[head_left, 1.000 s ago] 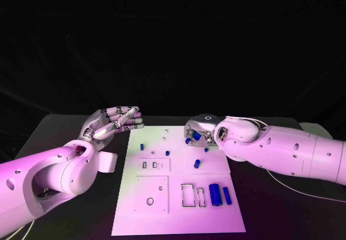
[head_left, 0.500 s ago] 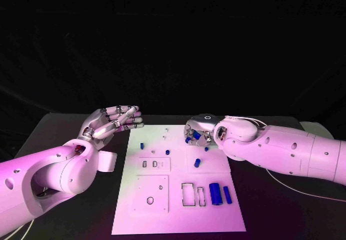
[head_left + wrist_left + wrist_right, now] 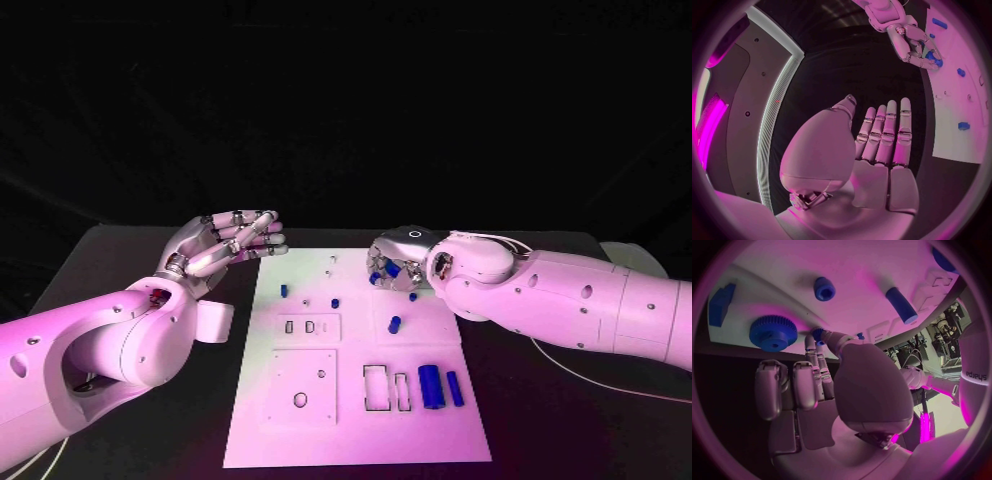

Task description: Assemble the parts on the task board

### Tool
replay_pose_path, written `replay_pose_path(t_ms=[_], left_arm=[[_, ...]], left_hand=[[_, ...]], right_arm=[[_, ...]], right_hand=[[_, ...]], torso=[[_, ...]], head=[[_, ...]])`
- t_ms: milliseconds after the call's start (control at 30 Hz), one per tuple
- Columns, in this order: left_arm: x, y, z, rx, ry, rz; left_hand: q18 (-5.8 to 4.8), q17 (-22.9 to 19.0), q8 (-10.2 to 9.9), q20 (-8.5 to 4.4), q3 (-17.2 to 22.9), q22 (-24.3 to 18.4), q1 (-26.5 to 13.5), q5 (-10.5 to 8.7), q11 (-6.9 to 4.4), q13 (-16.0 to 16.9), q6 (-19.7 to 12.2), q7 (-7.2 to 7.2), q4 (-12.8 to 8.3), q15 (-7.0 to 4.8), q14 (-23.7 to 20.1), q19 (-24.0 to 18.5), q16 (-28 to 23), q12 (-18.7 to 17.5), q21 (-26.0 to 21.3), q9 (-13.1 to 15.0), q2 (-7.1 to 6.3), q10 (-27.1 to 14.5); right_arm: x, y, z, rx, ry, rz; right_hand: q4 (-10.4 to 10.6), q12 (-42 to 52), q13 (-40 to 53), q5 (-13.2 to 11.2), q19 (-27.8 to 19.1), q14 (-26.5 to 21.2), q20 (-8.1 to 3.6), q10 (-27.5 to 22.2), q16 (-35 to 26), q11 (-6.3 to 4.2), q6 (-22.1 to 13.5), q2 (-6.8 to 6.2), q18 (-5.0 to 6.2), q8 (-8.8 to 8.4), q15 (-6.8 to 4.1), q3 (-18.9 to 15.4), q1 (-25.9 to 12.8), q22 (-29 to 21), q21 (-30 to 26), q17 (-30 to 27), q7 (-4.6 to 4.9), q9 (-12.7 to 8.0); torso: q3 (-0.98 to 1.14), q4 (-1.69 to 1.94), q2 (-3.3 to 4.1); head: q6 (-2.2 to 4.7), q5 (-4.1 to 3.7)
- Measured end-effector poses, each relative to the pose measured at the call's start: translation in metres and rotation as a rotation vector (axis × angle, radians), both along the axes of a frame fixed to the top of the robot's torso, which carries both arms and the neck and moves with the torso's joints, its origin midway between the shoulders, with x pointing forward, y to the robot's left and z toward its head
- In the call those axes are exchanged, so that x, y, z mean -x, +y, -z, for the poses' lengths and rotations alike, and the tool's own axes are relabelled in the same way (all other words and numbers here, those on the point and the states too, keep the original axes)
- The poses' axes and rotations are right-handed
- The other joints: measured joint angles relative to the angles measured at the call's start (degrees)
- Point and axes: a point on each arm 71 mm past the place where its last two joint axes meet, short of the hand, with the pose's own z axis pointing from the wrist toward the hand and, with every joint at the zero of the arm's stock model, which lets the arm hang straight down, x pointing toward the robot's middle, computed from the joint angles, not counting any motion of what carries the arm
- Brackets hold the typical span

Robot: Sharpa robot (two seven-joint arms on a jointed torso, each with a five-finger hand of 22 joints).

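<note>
Two silver hands over a white task board on a black bench.

Head view: flat rectangular task board point(image 3: 361, 370) lay mid-bench; smooth blue cylinders point(image 3: 430, 386) rested at its 4 o'clock; right hand point(image 3: 395, 262) pinched a small blue part at 1 o'clock.
Left wrist view: left hand point(image 3: 879, 150) was flat, fingers straight, holding nothing.
Right wrist view: a ridged blue gear point(image 3: 773, 332) sat on the board.

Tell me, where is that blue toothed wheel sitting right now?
In the right wrist view the blue gear sits on the white task board near its edge, just beyond the fingertips of the right robot hand.
</note>
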Motion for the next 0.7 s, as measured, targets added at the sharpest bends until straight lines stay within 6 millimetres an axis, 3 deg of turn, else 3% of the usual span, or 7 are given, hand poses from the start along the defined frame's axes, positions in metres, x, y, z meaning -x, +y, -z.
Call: replay_pose_path(t_ms=[100,167,467,700], left_arm=[[0.000,0.000,0.000,0.000,0.000,0.000],[0.000,0.000,0.000,0.000,0.000,0.000],[-0.001,0.000,0.000,0.000,0.001,0.000],[-0.001,0.000,0.000,0.000,0.001,0.003]], left_hand=[[0.00,0.00,0.00,0.00,0.00,0.00,0.00,0.00,0.00,0.00,0.00,0.00,0.00,0.00,0.00,0.00,0.00,0.00,0.00,0.00,0.00,0.00],[-0.01,0.00,0.00,0.00,0.00,0.00,0.00,0.00,0.00,0.00,0.00,0.00,0.00,0.00,0.00,0.00,0.00,-0.18,0.00,0.00,0.00,0.00],[0.00,-0.01,0.00,0.00,0.33,-0.05,0.00,0.00,0.00,0.00,0.00,0.00,-0.01,0.00,0.00,0.00,0.00,-0.21,0.00,0.00,0.00,0.00],[-0.01,-0.01,0.00,0.00,0.33,-0.05,0.00,0.00,0.00,0.00,0.00,0.00,0.00,0.00,0.00,0.00,0.00,-0.21,0.00,-0.01,0.00,0.00]], right_arm=[[0.002,0.001,-0.001,-0.015,-0.013,-0.005],[0.004,0.002,-0.003,-0.031,-0.028,-0.008],[0.005,0.009,-0.015,-0.101,-0.106,-0.012],[-0.001,0.026,-0.020,-0.137,-0.148,-0.014]], right_hand=[[-0.37,-0.01,0.08,0.36,0.87,-0.18,-0.19,0.57,0.21,-0.22,0.27,0.15,-0.02,0.56,-0.18,0.37,-0.15,0.00,1.01,0.06,-0.27,0.28],[-0.37,-0.09,0.14,0.81,1.24,-0.18,-0.20,0.67,0.22,-0.31,0.37,0.29,-0.95,0.79,-0.18,0.40,-0.29,-0.01,2.43,-0.24,-0.37,0.59],[-0.39,-0.23,0.15,1.04,1.24,-0.18,-0.20,1.07,0.21,-0.31,0.36,0.58,-0.95,0.81,-0.18,0.71,-0.59,-0.01,2.90,-0.46,-0.37,1.01],[-0.39,-0.23,0.17,1.05,1.24,-0.19,-0.20,1.06,0.21,-0.31,0.33,0.58,-0.95,1.04,-0.18,0.71,-0.59,-0.02,3.16,-0.46,-0.35,1.08]], torso=[[0.00,0.00,0.01],[0.00,0.01,0.01],[-0.07,0.08,0.01],[-0.07,0.20,0.16]], head=[[0.08,-0.05],[0.14,-0.07],[0.60,-0.07],[0.80,-0.11]])
